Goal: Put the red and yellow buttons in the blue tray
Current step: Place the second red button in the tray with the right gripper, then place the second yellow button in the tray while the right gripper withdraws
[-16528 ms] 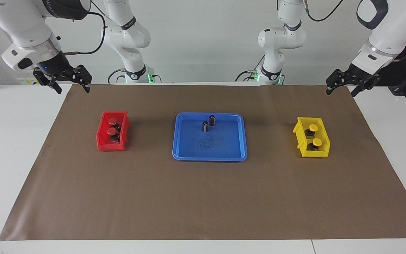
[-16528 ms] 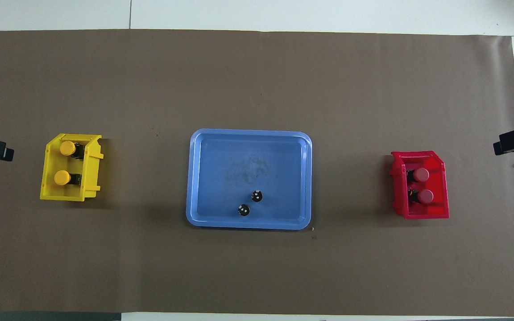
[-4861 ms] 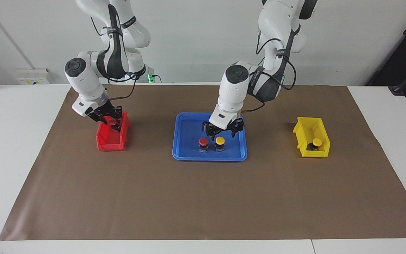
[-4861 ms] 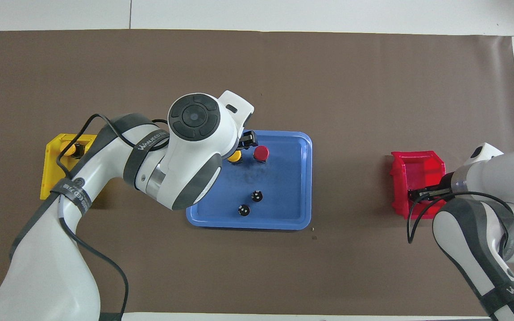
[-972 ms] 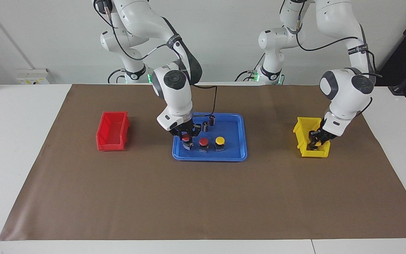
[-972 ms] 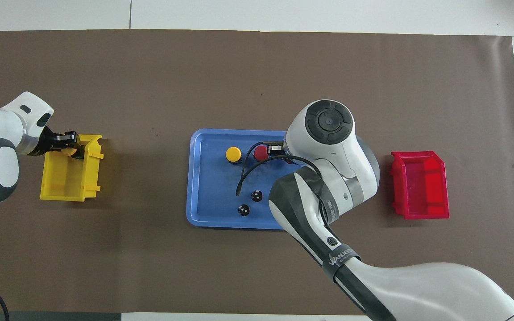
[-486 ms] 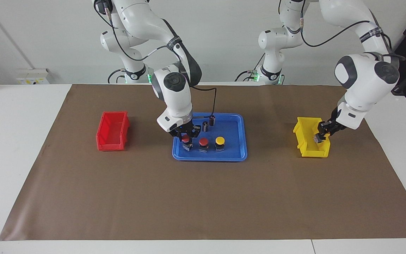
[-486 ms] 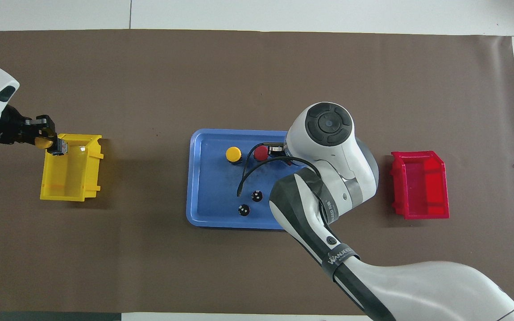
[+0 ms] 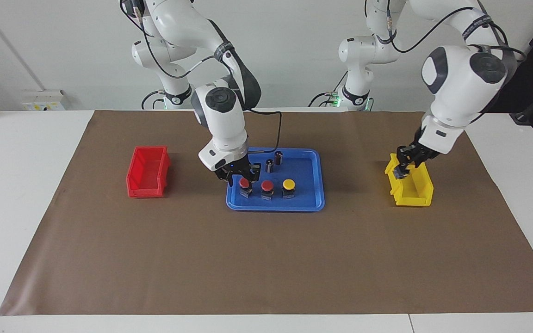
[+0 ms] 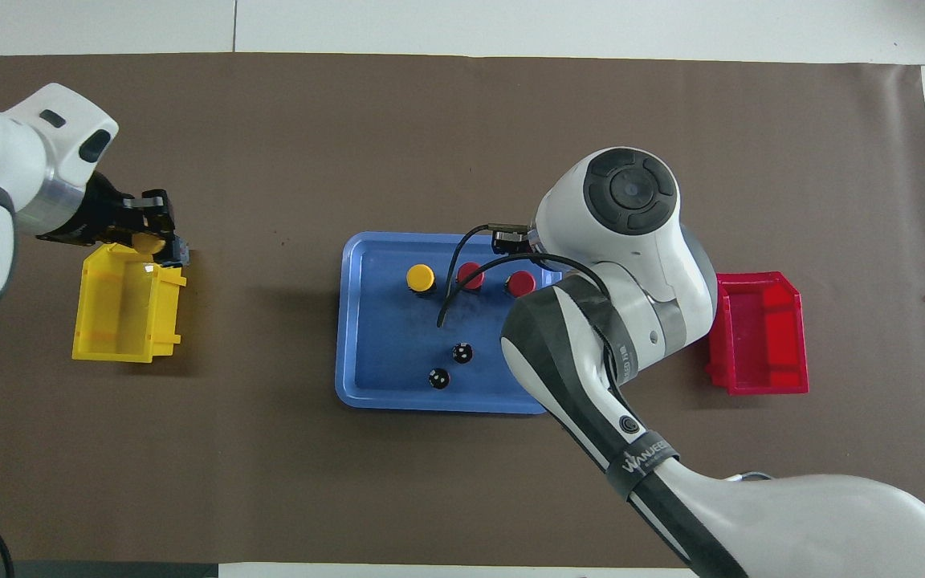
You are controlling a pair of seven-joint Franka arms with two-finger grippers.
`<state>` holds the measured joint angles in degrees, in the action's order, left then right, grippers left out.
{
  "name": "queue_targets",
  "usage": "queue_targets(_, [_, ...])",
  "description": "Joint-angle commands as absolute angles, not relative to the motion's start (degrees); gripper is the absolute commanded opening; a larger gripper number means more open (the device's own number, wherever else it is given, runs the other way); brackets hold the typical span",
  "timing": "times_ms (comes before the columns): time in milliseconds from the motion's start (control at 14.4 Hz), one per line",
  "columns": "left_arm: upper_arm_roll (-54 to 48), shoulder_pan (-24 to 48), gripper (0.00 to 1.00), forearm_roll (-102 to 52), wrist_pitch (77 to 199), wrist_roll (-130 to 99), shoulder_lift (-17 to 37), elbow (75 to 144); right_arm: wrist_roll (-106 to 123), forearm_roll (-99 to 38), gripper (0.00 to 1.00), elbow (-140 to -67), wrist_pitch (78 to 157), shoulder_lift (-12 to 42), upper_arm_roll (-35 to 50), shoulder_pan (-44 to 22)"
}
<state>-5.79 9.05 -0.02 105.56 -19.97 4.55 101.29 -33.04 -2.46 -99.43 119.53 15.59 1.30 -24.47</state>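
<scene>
Left gripper [image 9: 404,167] of mine has the last yellow mushroom-cap push-button [image 10: 144,242] pinched up over the small yellow plastic bin's [image 9: 420,192] rim, so the wide shallow blue plastic tray [image 9: 310,202] lies toward the right arm's end, where my right gripper [image 9: 242,175] hangs spread over three buttons.

Facing view: the scene is viewed from a high camera across the tabletop [image 9: 12,185], directed toward the robot bases at the top of the frame; the whole brown mat [image 9: 266,259] is included. Overhead view: the mat [image 10: 462,120] is viewed steeply downward from above the robots' end, at closer range. The blue tray [image 9: 312,201] [image 10: 366,385], centred in both frames, is shared, turned half a turn.
</scene>
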Motion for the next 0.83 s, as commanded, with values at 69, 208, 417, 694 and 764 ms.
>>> queue_targets(69, [-5.3,16.7,0.02,-0.6,108.2,-27.8,6.0,101.2,-26.7,-2.5,0.69,-95.4,109.2,10.9,1.2,-19.8])
queue_targets(208, [-5.4,21.0,0.02,-0.7,110.6,-32.8,7.7,101.7,-19.7,-2.7,0.8,-94.7,104.0,7.5,1.2,-14.9])
queue_targets(417, [-5.4,26.0,0.02,-0.7,114.9,-38.6,10.5,102.0,-13.7,-2.9,1.0,-94.2,97.1,2.5,1.2,-9.2])
queue_targets(694, [-5.4,28.2,0.02,-0.6,121.3,-38.7,15.3,102.8,-9.2,-2.3,1.0,-86.7,82.9,0.6,1.1,-2.2])
queue_targets(764, [-5.4,28.1,0.02,-0.6,121.6,-38.2,15.6,103.0,-8.4,-1.4,1.0,-82.9,80.2,1.4,1.1,0.1])
